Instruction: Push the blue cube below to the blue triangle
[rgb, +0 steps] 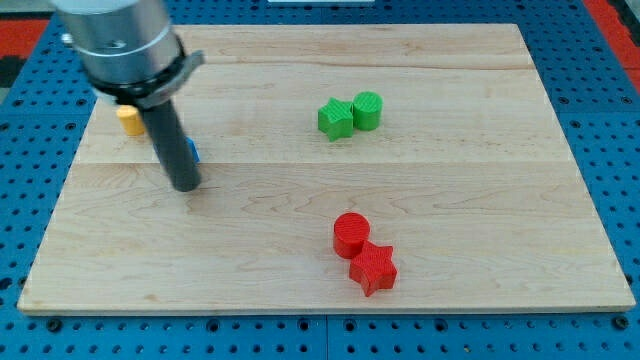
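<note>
My tip (187, 186) rests on the wooden board at the view's left. A blue block (192, 152) shows only at the rod's right edge and as a thin sliver at its left edge, just above the tip; its shape cannot be made out, the rod hides the rest. No second blue block is visible; it may be hidden behind the rod or the arm. A yellow block (128, 120) sits partly hidden under the arm's grey end, left of the rod.
A green star (336, 119) and a green cylinder (367, 109) touch each other at upper middle. A red cylinder (351, 234) and a red star (373, 267) touch at lower middle. The board's edge (40, 262) borders blue pegboard.
</note>
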